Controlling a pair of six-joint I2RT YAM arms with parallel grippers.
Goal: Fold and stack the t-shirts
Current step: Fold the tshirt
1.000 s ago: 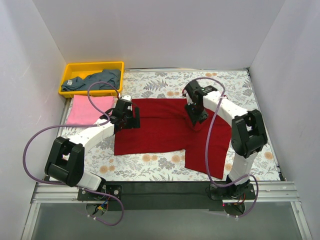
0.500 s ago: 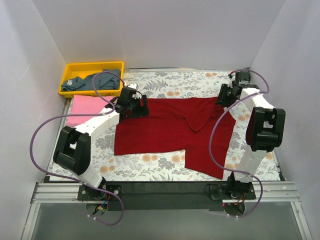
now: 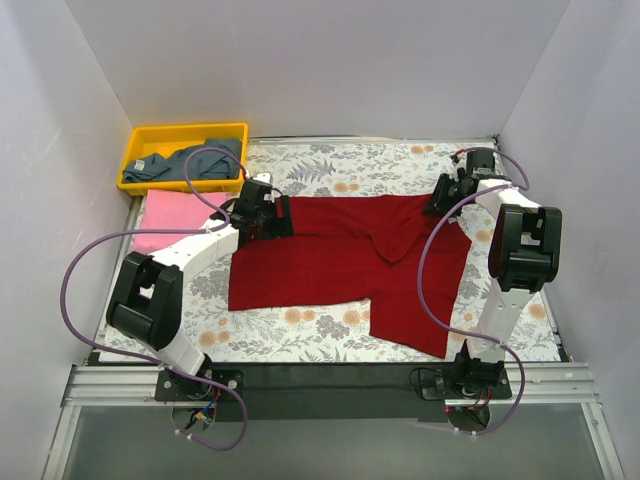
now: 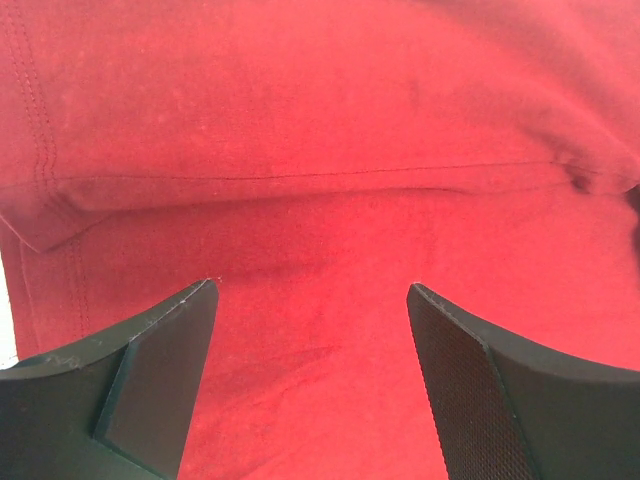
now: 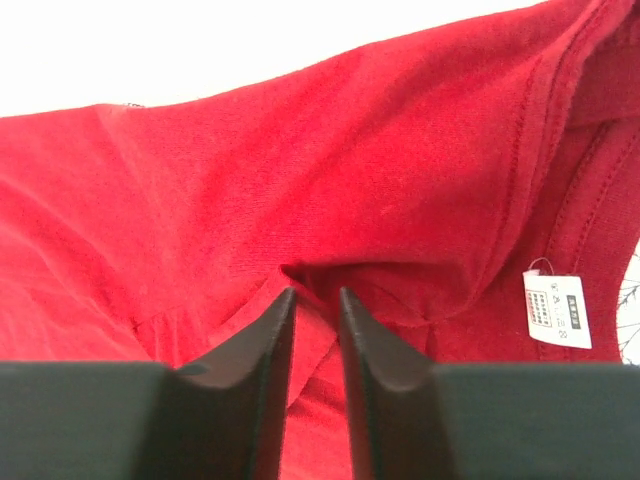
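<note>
Reading the white tag [image 5: 557,311] on the dark red t-shirt [image 3: 330,260], we get only print too small to make out. Against a second ago, the right gripper [image 5: 315,297] has left the shirt's middle for its far right corner and is now closing on a fold of red cloth, while the left gripper [image 4: 312,290] has shifted up to the far left corner, jaws apart over the fabric spread on the table [image 3: 330,160]. The left arm covers part of the pink t-shirt [image 3: 175,215], and a cable crosses the blue-grey t-shirt [image 3: 205,160] in the yellow bin [image 3: 185,131].
</note>
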